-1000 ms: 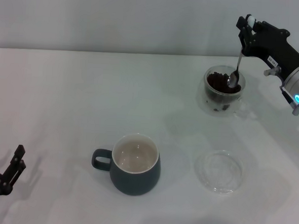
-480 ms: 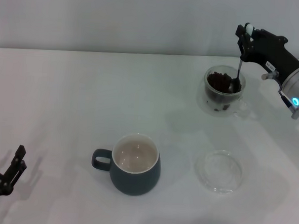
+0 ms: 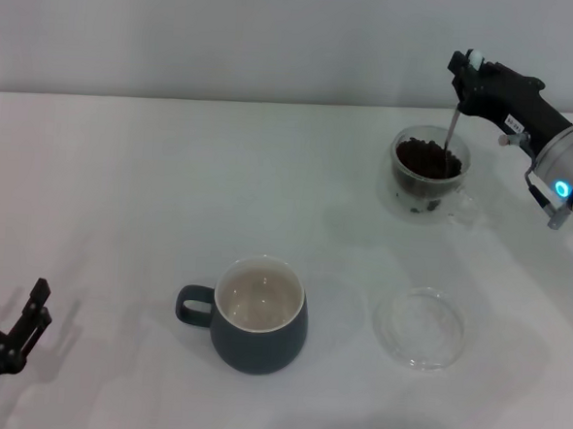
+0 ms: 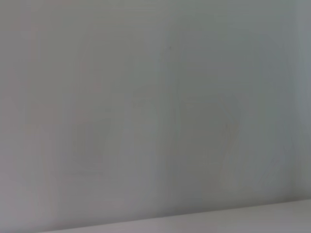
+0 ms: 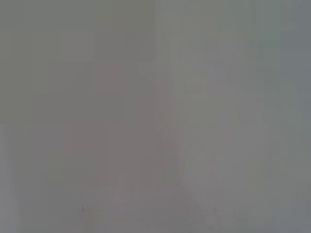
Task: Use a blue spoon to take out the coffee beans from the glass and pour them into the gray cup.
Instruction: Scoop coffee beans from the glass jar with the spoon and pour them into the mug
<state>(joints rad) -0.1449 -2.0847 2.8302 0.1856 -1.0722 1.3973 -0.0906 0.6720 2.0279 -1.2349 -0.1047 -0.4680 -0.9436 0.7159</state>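
Observation:
In the head view my right gripper (image 3: 467,72) is shut on the pale-blue handle of the blue spoon (image 3: 452,123), above the glass (image 3: 427,172) at the back right. The spoon hangs nearly upright, with its metal bowl sunk in the coffee beans (image 3: 426,158) inside the glass. The gray cup (image 3: 257,315) stands front centre with a cream, bean-free inside and its handle toward the left. My left gripper (image 3: 12,332) is parked at the front left edge, with its fingers apart. Both wrist views show only plain grey.
A flat clear glass saucer (image 3: 420,326) lies on the white table (image 3: 122,195) to the right of the gray cup. A pale wall runs behind the table.
My right gripper has shifted slightly left and tipped the spoon upright. The spoon's bowl, visible above the beans a second ago, has gone down into the heap. The left arm has not moved.

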